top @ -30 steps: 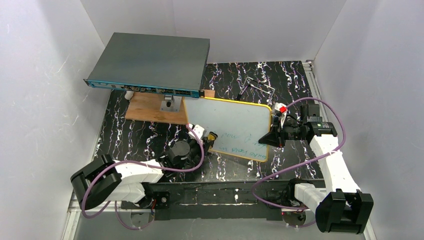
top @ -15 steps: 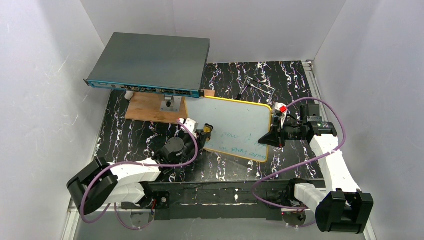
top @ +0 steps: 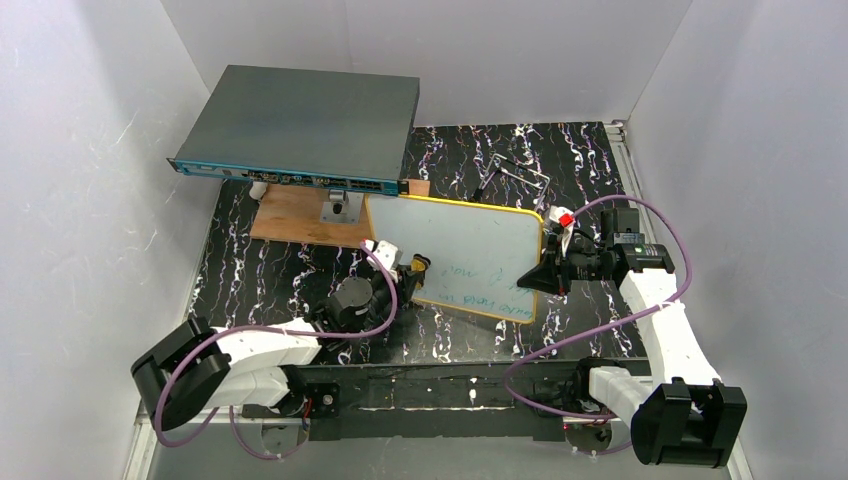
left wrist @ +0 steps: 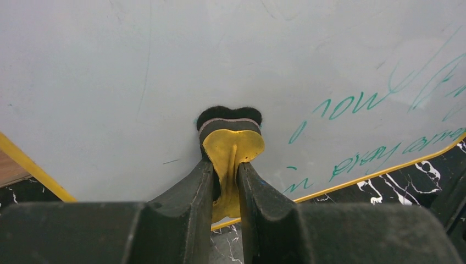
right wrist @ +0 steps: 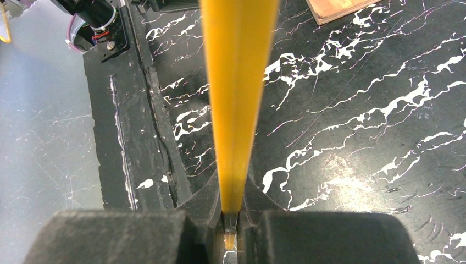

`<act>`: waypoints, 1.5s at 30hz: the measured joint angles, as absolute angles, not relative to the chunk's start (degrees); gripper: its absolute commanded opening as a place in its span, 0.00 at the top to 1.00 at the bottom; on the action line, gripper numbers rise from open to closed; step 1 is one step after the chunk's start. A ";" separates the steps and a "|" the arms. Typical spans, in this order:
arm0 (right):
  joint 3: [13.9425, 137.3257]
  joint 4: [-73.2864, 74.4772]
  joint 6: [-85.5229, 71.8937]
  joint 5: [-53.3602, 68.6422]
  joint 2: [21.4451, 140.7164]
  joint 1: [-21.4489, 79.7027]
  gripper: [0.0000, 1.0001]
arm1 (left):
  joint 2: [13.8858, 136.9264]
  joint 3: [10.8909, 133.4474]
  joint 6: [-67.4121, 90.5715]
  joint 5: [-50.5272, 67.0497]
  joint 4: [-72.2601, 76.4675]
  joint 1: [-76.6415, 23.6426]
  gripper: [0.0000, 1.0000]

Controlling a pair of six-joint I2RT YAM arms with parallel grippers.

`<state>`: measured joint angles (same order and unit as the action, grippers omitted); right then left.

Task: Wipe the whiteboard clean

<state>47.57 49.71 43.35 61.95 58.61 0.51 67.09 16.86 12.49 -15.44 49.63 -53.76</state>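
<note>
The small rectangular whiteboard with rounded corners and a thin yellow-orange frame (top: 478,240) sits tilted over the black white-veined marble table (top: 590,165). It seems to be lifted off the table at its right edge, though the overhead view does not settle how far. The right pincer (right wrist: 232,209) is clamped on that right edge, with the frame running edge-on between its jaws. The left pincer (left wrist: 226,170) is closed on a small yellow-backed eraser with a black felt face (left wrist: 229,132), and the felt presses on the lower-left part of the board. The green handwriting (left wrist: 357,102) lies to the right of the eraser, in two rows running along the board's long axis toward the held edge. The surface left of and above the eraser looks blank. By my judgement the left arm, which carries the tool and is just beside the writing, should sweep rightward along those rows while the right arm holds the board firm.
</note>
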 measured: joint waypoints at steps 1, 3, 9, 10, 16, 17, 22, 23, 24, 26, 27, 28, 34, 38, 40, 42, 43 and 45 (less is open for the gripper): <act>47.57 49.74 43.53 61.98 58.59 0.51 0.99 | 66.59 17.06 12.69 -15.66 48.71 -53.82 1.00; 47.57 49.80 43.70 61.95 58.52 0.60 0.99 | 65.58 18.02 13.47 -16.19 46.70 -53.76 1.00; 47.57 50.22 43.90 61.80 57.93 0.89 0.99 | 61.63 19.38 15.38 -17.45 43.75 -52.66 1.00; 47.57 50.48 43.92 61.80 57.82 0.89 0.99 | 61.28 19.40 14.98 -17.21 43.24 -52.62 1.00; 47.57 51.03 43.66 61.82 57.67 0.89 0.99 | 62.61 18.94 10.55 -15.46 45.06 -53.15 1.00; 47.57 51.11 43.40 61.84 57.69 0.89 0.99 | 63.51 18.79 9.67 -15.51 46.17 -53.49 1.00; 47.57 50.78 42.48 61.78 57.69 0.60 0.99 | 69.76 18.70 5.43 -17.06 49.89 -57.04 1.00; 47.57 50.59 42.59 61.69 57.69 0.60 0.99 | 70.87 18.70 4.80 -17.39 49.95 -57.80 1.00; 47.57 50.46 42.70 61.65 57.71 0.60 0.99 | 71.70 18.61 4.45 -17.74 50.11 -58.35 1.00; 47.57 50.37 42.92 61.65 57.76 0.60 0.99 | 72.20 18.26 4.58 -18.74 50.59 -58.89 1.00; 47.57 50.37 43.05 61.67 57.76 0.60 0.99 | 71.94 18.04 5.04 -19.40 50.63 -59.05 1.00; 47.57 50.37 43.35 61.69 57.76 0.62 0.99 | 71.44 17.69 5.63 -20.21 50.43 -59.05 1.00; 47.57 50.39 43.92 61.76 57.80 0.80 0.99 | 61.95 15.25 15.55 -23.75 41.65 -52.49 1.00; 47.57 50.46 43.94 61.78 57.84 0.82 0.99 | 57.43 15.22 20.05 -24.27 37.54 -49.36 1.00; 47.57 50.63 43.92 61.82 57.84 0.82 0.99 | 57.36 14.39 20.71 -22.83 37.63 -49.23 1.00; 47.57 50.65 43.92 61.82 57.84 0.82 0.99 | 58.61 13.43 20.56 -20.36 37.82 -49.23 1.00; 47.57 50.85 43.72 61.87 57.84 0.82 0.99 | 59.79 13.39 20.08 -19.22 38.04 -49.23 1.00; 47.57 50.81 43.53 61.89 57.84 0.82 0.99 | 64.58 13.47 16.99 -17.69 40.38 -51.55 1.00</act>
